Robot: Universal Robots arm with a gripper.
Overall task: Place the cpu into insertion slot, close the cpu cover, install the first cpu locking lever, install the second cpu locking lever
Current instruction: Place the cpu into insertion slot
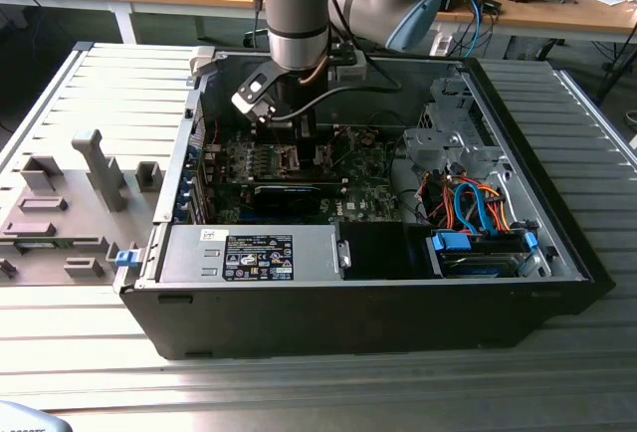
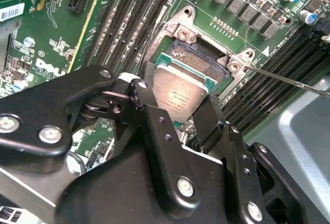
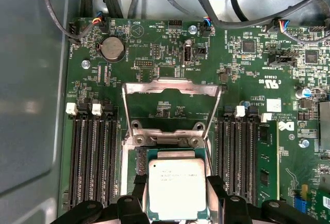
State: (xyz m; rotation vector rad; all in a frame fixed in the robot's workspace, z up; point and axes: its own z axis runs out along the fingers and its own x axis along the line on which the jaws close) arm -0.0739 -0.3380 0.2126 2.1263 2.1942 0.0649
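Note:
My gripper (image 2: 175, 101) is shut on the cpu (image 2: 180, 92), a flat square chip with a dull silver top. Black fingers (image 2: 140, 91) press on two opposite edges of it. The cpu (image 3: 177, 189) hangs over the near part of the insertion slot (image 2: 200, 61), whose dark pin field shows beyond the chip. Whether the chip touches the slot I cannot tell. The cpu cover (image 3: 170, 84), a thin silver frame, is swung open and stands up behind the slot. In the exterior view the gripper (image 1: 289, 148) reaches down into the open computer case (image 1: 348, 293).
Black memory slots (image 3: 90, 157) flank the socket on both sides. A thin metal lever rod (image 2: 289, 80) sticks out beside the slot. Cables (image 1: 468, 203) and a drive cage fill the case on the exterior view's right. A grey fixture plate (image 1: 70, 203) lies on the exterior view's left.

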